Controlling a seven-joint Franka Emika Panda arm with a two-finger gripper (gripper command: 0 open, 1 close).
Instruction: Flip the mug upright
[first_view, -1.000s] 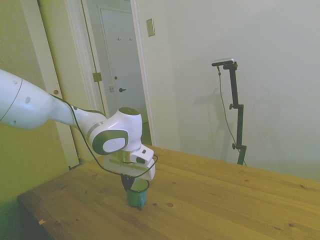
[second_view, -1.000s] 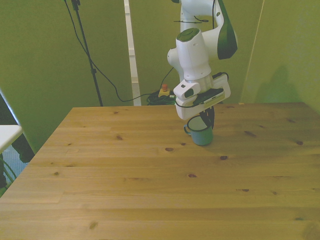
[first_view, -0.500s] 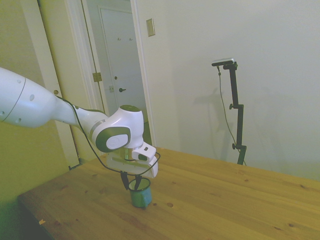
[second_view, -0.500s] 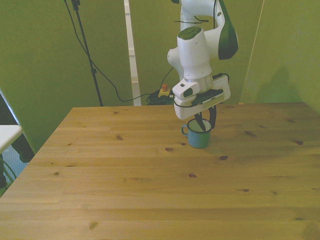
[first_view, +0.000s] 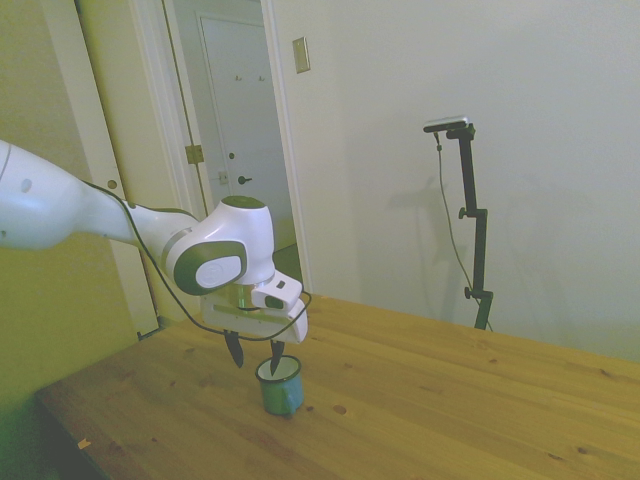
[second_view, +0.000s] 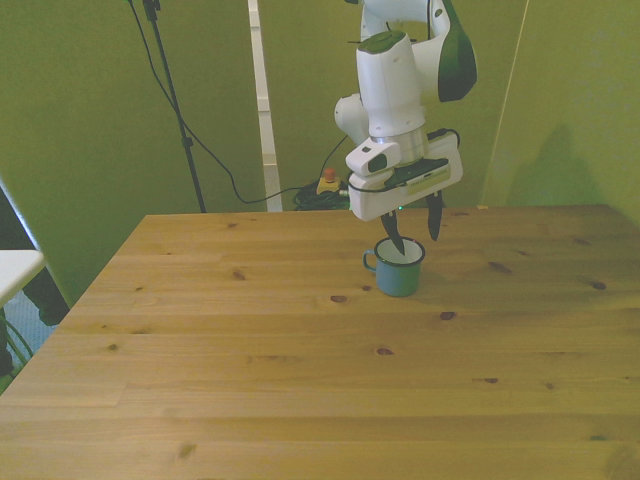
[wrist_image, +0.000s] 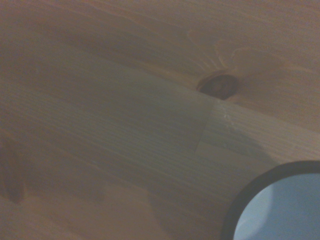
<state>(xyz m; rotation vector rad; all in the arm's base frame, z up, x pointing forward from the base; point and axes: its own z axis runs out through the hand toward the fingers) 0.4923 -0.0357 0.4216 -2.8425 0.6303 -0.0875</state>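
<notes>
Table (second_view: 300, 400): pale wood planks with dark knots, bare across the near part in the front view. One knot (wrist_image: 220, 86) shows close by the mug's rim in the wrist view.

Mug (second_view: 400, 270): green enamel, white inside, thin dark rim; stands upright, mouth up, on the table's far half, a little toward the front view's right. Loop handle points toward the front view's left. Rim and white interior (wrist_image: 280, 210) fill one corner of the wrist view.

Gripper (second_view: 414, 228): hangs just above the mug, pointing down, fingers spread apart and holding nothing; one fingertip sits over the mug's mouth.

Arm (first_view: 60, 205): white, reaching in from the side view's left.
</notes>
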